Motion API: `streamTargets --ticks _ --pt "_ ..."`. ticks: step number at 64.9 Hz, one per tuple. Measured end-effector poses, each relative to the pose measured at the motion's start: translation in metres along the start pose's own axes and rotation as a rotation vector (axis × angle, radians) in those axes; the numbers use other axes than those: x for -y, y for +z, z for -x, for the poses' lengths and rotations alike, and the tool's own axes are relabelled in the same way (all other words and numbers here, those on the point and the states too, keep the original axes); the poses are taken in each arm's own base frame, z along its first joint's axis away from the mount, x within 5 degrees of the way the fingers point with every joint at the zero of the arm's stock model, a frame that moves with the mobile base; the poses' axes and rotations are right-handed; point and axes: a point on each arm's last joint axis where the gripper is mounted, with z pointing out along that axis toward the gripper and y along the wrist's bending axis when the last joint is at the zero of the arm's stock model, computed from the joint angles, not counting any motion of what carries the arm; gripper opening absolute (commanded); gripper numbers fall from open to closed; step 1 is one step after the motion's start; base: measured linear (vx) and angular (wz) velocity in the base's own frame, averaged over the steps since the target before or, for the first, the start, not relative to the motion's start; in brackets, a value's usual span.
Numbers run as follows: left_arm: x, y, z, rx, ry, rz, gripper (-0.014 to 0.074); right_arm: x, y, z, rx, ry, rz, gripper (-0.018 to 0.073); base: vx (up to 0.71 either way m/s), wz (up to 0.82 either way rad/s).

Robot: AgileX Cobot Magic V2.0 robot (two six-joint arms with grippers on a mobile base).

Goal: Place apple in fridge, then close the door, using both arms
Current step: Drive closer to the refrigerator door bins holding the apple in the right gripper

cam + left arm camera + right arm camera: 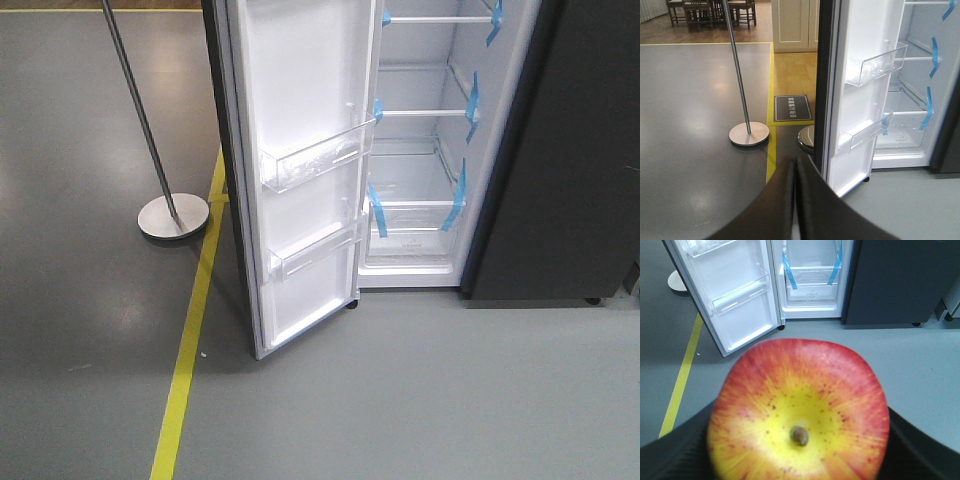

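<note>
The right jaws grip the apple (799, 415), its yellow underside and stem pit facing the right wrist camera, with dark pads showing at both sides below it. The left jaws are closed on nothing, their two dark fingers (772, 210) pressed flat together. Both arms hang well short of the fridge (420, 85), which stands open, its door (300, 100) swung wide to the left.

The glossy, round skin is the first worry: a jolt on the approach could probably let the apple slip or turn in the grip. Set on a glass shelf (425, 113), it may roll toward the front edge unless placed well back. Shutting the door before the right arm is clear would trap that arm.

The opening is narrow, bounded by the door's clear bins (315, 155) on the left and by a dark grey front (570, 150) on the right. Blue tape (471, 105) marks the shelf ends. Bare grey floor (420, 400) ahead gives room to advance. On the door's outer side, a pole stand (173, 215) sits near a yellow line (190, 340), crowding the left arm's reach there.
</note>
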Motion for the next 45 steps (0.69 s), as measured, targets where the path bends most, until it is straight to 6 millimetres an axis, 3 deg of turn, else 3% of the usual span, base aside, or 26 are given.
streamTargets --ticks 45 --pt "0.0 0.0 0.0 0.0 0.0 0.0 -0.0006 0.0 0.0 0.0 0.0 0.0 0.0 0.0135 0.09 0.0"
